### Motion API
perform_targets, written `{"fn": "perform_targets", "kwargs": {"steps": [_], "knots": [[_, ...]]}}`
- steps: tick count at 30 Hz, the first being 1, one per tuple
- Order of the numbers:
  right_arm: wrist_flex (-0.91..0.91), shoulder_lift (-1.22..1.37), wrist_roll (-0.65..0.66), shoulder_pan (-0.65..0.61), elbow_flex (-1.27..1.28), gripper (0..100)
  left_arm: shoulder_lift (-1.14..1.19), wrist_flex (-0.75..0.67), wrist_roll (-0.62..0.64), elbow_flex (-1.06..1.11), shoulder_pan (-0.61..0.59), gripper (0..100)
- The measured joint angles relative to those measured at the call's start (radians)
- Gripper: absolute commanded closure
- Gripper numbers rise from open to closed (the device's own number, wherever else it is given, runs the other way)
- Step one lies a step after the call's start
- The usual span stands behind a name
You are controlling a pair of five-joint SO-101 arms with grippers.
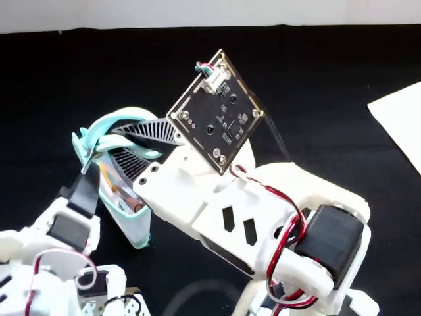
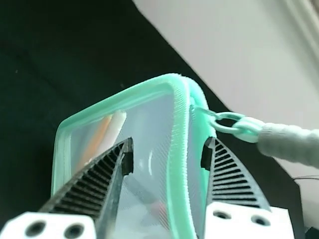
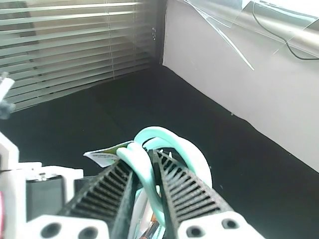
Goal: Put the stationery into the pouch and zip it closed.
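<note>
A mint-green pouch [image 1: 135,227] with a clear window is held off the black table at the left. My left gripper [image 1: 99,191] is open by it; the left wrist view has the pouch [image 2: 149,144] beyond the gripper's [image 2: 167,154] two ribbed fingers. Orange and white stationery [image 2: 107,132] shows through the window. A pale grey cord [image 2: 279,137] hangs from the zip ring. My right gripper [image 1: 118,141] is above the pouch, shut on the looped strap [image 1: 105,128]. The right wrist view shows the strap [image 3: 164,137] clamped in that gripper [image 3: 142,159].
A white sheet of paper [image 1: 401,122] lies at the right edge of the black table. A pale wall [image 1: 197,13] runs along the far side. A grey cable [image 1: 191,296] curls by the arm bases. The right arm's body [image 1: 263,210] covers the table's centre.
</note>
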Motion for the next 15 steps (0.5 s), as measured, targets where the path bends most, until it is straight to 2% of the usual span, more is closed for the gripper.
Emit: {"fn": "perform_targets", "kwargs": {"steps": [4,9,15], "knots": [[0.0,0.0,0.0,0.0,0.0,99.1,0.0,-0.06,0.002,0.098,0.005,81],[0.0,0.0,0.0,0.0,0.0,99.1,0.0,-0.083,0.003,0.112,0.104,100],[-0.015,0.0,0.0,0.0,0.0,99.1,0.0,-0.097,-0.002,0.112,0.153,99]]}}
